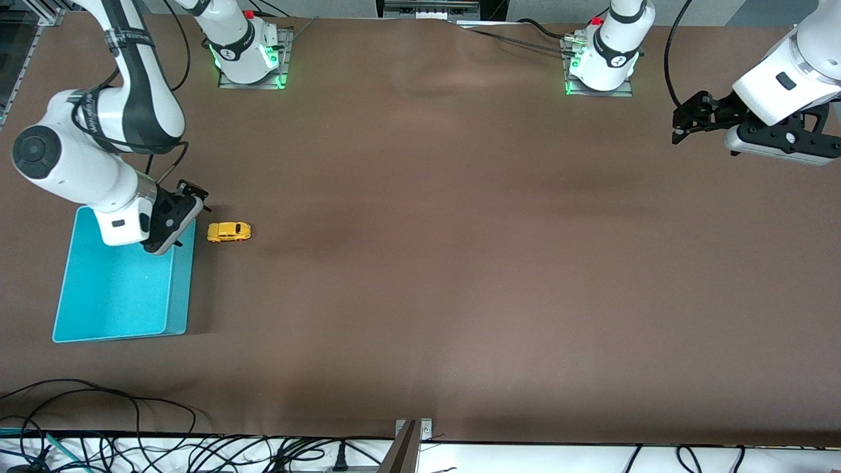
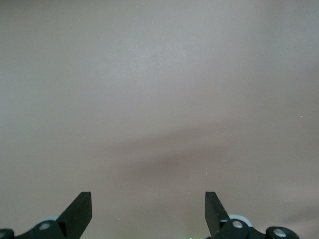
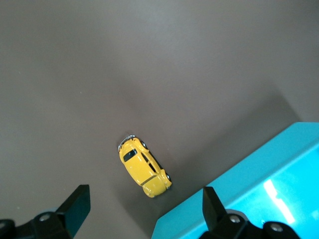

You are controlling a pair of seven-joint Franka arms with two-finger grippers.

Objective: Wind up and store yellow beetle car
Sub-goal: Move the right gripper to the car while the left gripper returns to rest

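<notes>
The yellow beetle car point(image 1: 228, 232) rests on the brown table just beside the turquoise bin point(image 1: 121, 289), toward the right arm's end of the table. My right gripper point(image 1: 167, 233) hangs open over the bin's corner closest to the car, holding nothing. In the right wrist view the car point(image 3: 145, 167) lies ahead of the open right gripper point(image 3: 144, 206), with the bin's rim point(image 3: 239, 199) beside it. My left gripper point(image 1: 782, 148) waits raised at the left arm's end of the table. In its wrist view the left gripper point(image 2: 148, 211) is open over bare tabletop.
The turquoise bin holds nothing that I can see. Cables point(image 1: 131, 447) run along the table's edge nearest the front camera. The arm bases point(image 1: 250, 59) stand at the table's back edge.
</notes>
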